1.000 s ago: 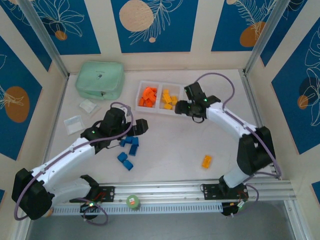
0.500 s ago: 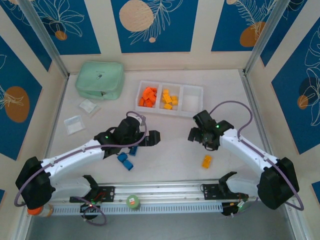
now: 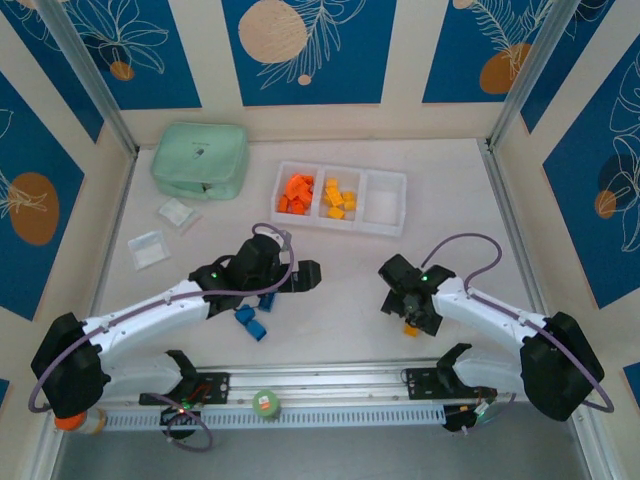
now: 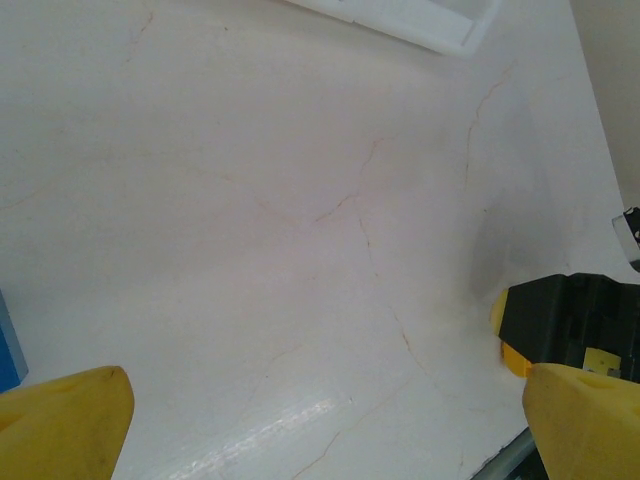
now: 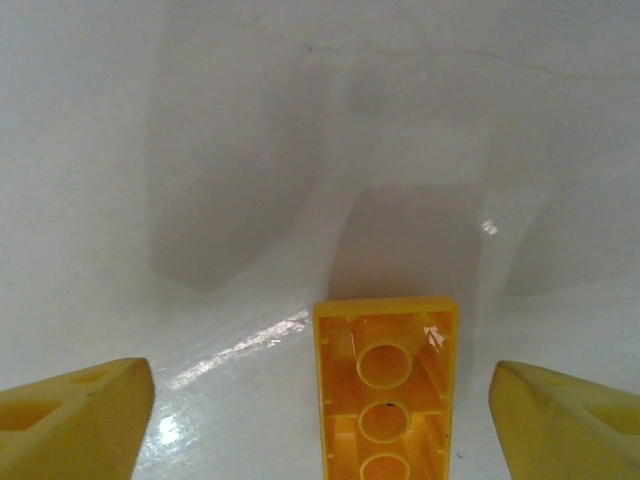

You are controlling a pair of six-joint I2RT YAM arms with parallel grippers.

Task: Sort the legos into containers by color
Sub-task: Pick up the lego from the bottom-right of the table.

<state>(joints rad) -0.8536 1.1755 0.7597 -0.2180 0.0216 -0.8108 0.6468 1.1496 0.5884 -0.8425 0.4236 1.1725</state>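
The containers are one white three-compartment tray: orange legos lie in its left cell, yellow legos in the middle, and the right cell is bare. A yellow lego lies upside down on the table between the spread fingers of my right gripper, untouched by either. From above, that gripper hangs over this lego. My left gripper is open with bare table between its fingers. A few blue legos lie beside the left arm.
A mint green pouch sits at the back left, with two small clear bags in front of it. The tray's corner and the right gripper's black body appear in the left wrist view. The rail runs along the near edge.
My right arm has drawn back from the tray and come down over the lone yellow lego near the front. The left arm swung right earlier and has since held still.
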